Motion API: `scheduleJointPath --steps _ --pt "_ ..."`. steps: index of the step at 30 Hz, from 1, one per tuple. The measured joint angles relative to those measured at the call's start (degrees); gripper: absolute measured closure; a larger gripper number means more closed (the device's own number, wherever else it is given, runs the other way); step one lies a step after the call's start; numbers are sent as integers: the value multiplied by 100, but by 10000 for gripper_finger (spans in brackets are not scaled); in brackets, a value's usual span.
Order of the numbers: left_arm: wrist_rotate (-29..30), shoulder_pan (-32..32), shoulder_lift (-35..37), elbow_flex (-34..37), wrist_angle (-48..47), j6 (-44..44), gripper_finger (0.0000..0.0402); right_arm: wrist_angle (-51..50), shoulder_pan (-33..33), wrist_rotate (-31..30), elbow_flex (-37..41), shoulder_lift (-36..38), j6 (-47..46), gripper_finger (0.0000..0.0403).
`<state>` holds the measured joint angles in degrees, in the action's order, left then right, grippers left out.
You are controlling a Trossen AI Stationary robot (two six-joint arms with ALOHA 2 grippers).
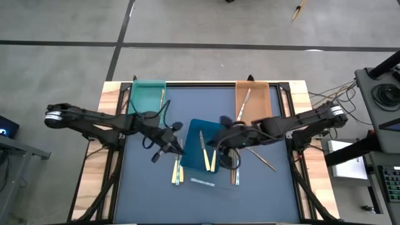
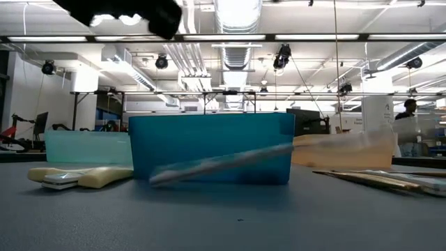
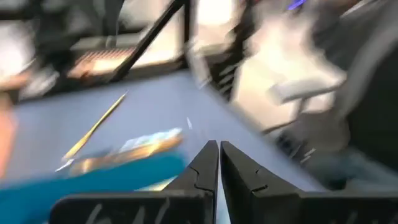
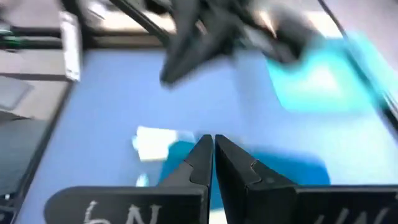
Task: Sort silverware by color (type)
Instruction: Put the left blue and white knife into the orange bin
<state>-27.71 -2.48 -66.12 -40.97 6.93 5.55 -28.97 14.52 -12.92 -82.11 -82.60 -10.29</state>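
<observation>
Three trays on the table [image 1: 144, 194], silverware scattered.
Blue tray [image 1: 195, 128] holds two pieces; teal [image 1: 145, 94] and orange [image 1: 261, 94] trays hold one each. Left pincer [image 1: 157, 156] and right pincer [image 1: 217, 149] are clenched, empty.

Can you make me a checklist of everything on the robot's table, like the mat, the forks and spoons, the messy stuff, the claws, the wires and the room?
Surface: dark blue-grey mat on a light wooden table.
Job's things: two cream-handled utensils in the blue plastic tray; one utensil each in the teal tray and orange tray; others loose on the mat beside the blue tray.
Clutter: nothing seen.
Grippers: left gripper shut and empty, left of the blue tray; right gripper shut and empty, over that tray.
Cables: black cable on the left arm; wires off the table's right edge.
Surroundings: grey floor, equipment at right.
</observation>
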Motion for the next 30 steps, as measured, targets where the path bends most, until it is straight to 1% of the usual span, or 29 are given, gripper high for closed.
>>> scheduleJointPath --steps 3,6,8,10,12,14,16,22,24,27,30 --pt "717 -166 442 35 -666 21 402 -691 220 -235 79 218 -1006 394" --pt "1003 -300 680 155 -812 -40 402 -716 498 -223 293 256 -1790 394" --pt "1153 -389 732 214 -847 -105 402 -724 695 -213 413 188 -2384 394" --pt "1464 -500 733 223 -769 -178 401 -722 871 -204 544 104 -3001 394" --pt "1802 -644 670 223 -716 -239 401 -717 1025 -176 655 -48 -3586 394" --pt "1955 -817 538 225 -676 -263 401 -744 1193 -161 722 -260 -4029 394" --pt "2086 -1031 411 227 -579 -265 401 -715 1370 -159 728 -500 -4210 394" --pt "2752 -1762 -61 229 -28 -341 401 -667 1845 -195 695 -1335 -4235 394" --pt "3052 -2013 -220 229 156 -404 401 -667 1947 -350 689 -1603 -4391 394" --pt "3666 -2354 -500 229 376 -560 401 -620 2077 -624 679 -1990 -4700 394" --pt "4023 -2669 -841 113 490 -656 401 -511 2204 -829 670 -2359 -4948 394"
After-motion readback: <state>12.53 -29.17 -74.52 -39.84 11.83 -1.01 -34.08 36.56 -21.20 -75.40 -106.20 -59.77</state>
